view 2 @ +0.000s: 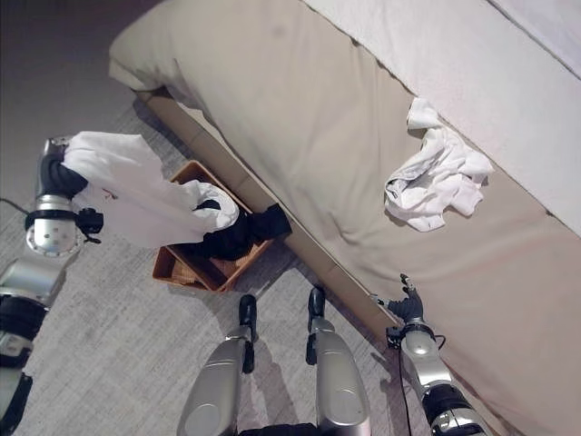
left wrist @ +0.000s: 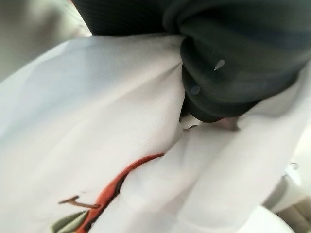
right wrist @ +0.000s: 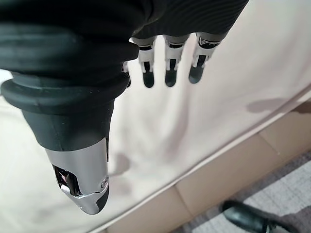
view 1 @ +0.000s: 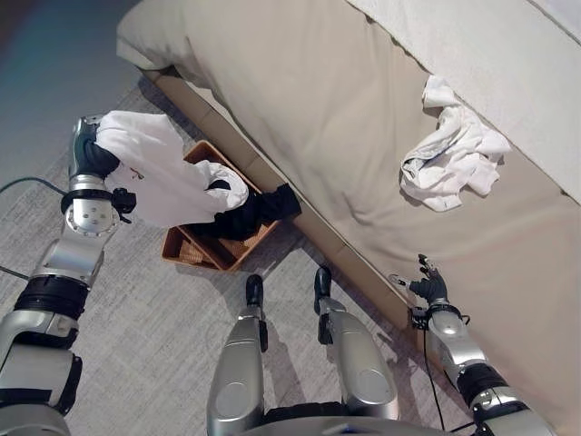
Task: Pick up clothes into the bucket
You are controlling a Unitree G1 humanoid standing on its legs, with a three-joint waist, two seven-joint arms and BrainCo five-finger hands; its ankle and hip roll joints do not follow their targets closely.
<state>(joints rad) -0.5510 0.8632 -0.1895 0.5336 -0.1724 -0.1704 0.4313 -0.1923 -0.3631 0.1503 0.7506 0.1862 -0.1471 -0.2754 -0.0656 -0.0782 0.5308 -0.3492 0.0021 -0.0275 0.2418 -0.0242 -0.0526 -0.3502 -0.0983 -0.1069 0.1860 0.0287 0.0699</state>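
Placement of a garment is judged to be the step in hand. A white shirt [view 1: 159, 177] is held up by the left hand [view 1: 91, 153] at the left of the scene, its cloth draped over the hand and the fingers curled into it. The shirt's lower end trails into the basket [view 1: 186, 247], which stands on the carpet [view 1: 136, 318] just beside the bed [view 1: 327, 109], with dark clothing [view 1: 254, 213] lying over its right rim. A second white garment [view 1: 452, 154] is seen on the bed, well to the right. The right hand [view 1: 428, 286] hovers at the bed's near edge, fingers straight, holding nothing. Next, the shirt would need lowering fully into the basket and releasing; the far garment remains to be fetched.
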